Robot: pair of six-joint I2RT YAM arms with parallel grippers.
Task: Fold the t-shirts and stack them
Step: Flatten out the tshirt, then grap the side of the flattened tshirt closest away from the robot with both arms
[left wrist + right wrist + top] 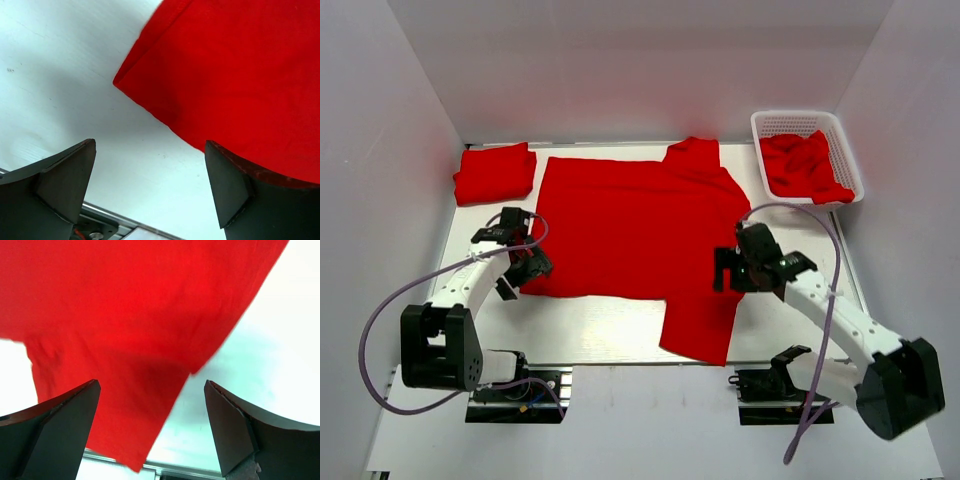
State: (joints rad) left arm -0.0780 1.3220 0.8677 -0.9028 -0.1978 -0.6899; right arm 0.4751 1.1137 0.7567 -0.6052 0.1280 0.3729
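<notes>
The spread t-shirt (620,225) lies flat in the middle of the table (600,325), with one sleeve toward the near edge and the other toward the back wall. It looks light, thin and limp, so it will sag and crease from any pinch. It is best taken at a hemmed edge or corner, at two points at once to keep a fold straight. Cloth lying flat may be hard to get a finger under. The left pincer (525,262) hovers released at the shirt's near-left hem corner, and the right pincer (728,270) gapes by the near sleeve — neither holds anything. Counted: one shirt spread, one folded t-shirt (495,172) at the back left, and a red heap (805,165) in the single white basket (840,130) — perhaps one or two shirts, too bunched to say.
</notes>
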